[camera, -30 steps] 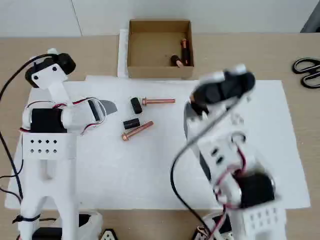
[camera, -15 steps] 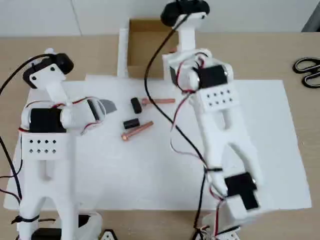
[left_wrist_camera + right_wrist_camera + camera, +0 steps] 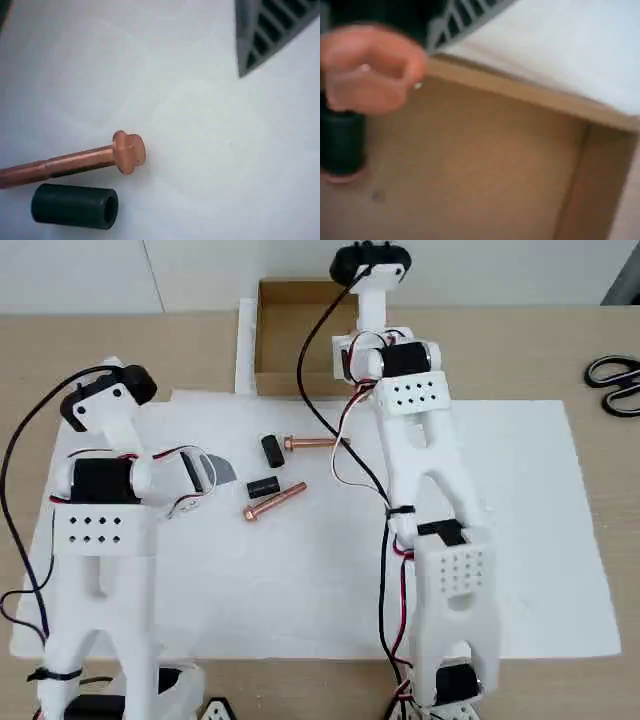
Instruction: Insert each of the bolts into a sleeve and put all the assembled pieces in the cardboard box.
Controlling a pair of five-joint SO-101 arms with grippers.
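White right arm (image 3: 420,440) stretches straight forward over the cardboard box (image 3: 263,335); how its fingers (image 3: 465,15) stand, I cannot tell.

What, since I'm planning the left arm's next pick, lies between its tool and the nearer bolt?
Nothing visible: bare white foam separates the left tool from the bolt; the black sleeve lies beside it, not between.
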